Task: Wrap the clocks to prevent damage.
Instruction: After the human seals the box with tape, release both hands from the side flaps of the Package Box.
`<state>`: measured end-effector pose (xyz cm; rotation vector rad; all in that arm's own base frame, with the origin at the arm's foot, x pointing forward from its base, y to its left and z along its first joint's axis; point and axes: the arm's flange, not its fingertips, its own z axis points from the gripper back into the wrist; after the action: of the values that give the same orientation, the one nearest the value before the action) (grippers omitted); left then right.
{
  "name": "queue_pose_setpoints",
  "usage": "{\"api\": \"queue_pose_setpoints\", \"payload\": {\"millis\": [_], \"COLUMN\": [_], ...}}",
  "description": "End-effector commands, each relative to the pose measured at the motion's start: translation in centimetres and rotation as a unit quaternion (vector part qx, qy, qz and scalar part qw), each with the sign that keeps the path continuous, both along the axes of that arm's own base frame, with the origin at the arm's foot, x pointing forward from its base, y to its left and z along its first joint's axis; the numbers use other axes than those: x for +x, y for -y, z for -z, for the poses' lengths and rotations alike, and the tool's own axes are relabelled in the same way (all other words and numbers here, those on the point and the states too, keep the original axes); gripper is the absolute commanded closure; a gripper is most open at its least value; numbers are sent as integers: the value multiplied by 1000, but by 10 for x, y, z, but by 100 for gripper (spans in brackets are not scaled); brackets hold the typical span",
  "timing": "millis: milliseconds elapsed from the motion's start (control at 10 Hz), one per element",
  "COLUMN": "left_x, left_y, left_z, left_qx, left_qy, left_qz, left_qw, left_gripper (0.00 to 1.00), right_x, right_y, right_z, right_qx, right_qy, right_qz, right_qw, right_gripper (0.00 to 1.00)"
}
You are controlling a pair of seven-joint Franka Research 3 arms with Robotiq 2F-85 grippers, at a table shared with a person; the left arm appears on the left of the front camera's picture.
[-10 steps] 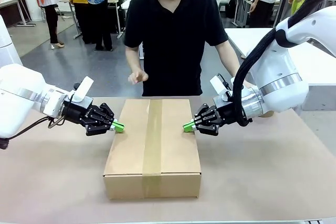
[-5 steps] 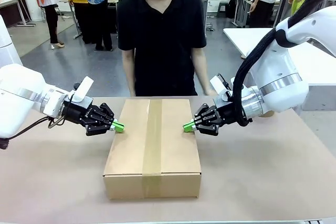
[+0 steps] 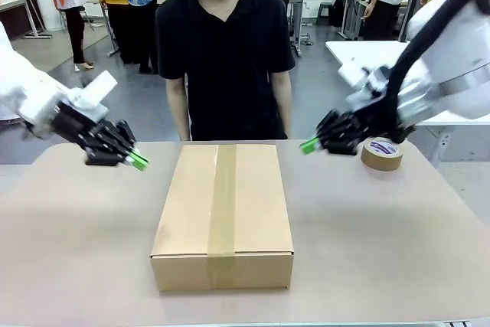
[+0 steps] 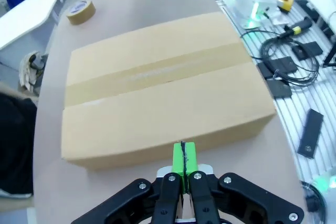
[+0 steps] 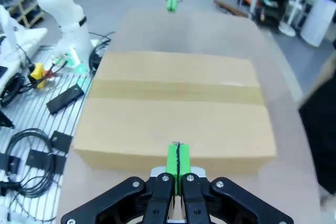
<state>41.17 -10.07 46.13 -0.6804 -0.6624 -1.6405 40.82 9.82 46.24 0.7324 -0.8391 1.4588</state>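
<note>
A closed cardboard box (image 3: 223, 208) sealed with a strip of brown tape lies in the middle of the table; it also shows in the left wrist view (image 4: 163, 98) and the right wrist view (image 5: 176, 106). No clock is visible. My left gripper (image 3: 139, 161) hangs shut and empty above the table, left of the box (image 4: 183, 162). My right gripper (image 3: 309, 145) hangs shut and empty off the box's far right corner (image 5: 175, 162). A person in a black shirt (image 3: 226, 59) stands at the far edge, arms down.
A roll of brown tape (image 3: 381, 153) lies on the table at the far right, behind my right gripper, also seen in the left wrist view (image 4: 80, 11). The tan table (image 3: 383, 243) has bare room left and right of the box.
Both grippers have lifted and drawn back from the box's sides, left one leftward, right one rightward. The person has lowered the hands and straightened up. The tape roll has come into sight.
</note>
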Motion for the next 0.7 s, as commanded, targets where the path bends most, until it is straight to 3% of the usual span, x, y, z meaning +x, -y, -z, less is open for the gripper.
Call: {"api": "queue_pose_setpoints", "payload": {"millis": [0,200,400,500,600], "left_x": [-9,-21,-25,-21,-21], "left_y": [-22,-39,-40,-45,-45], "left_z": [-41,-61,-58,-70,-70], "left_qx": [26,48,25,38,38], "left_qy": [-10,-2,31,9,9], "left_qz": [-17,-49,-52,-47,-47], "left_qw": [999,998,998,998,998], "left_gripper": [100,100,100,100,100], "right_x": [-29,-46,-39,-44,-44], "right_y": [23,42,44,48,48], "right_z": [-39,-59,-48,-71,-71], "right_qx": [-41,-57,-51,-53,-53], "right_qy": [-12,-8,-17,7,7], "right_qz": [32,59,50,62,62], "right_qw": [999,997,997,997,997], "right_gripper": [99,99,99,99,99]}}
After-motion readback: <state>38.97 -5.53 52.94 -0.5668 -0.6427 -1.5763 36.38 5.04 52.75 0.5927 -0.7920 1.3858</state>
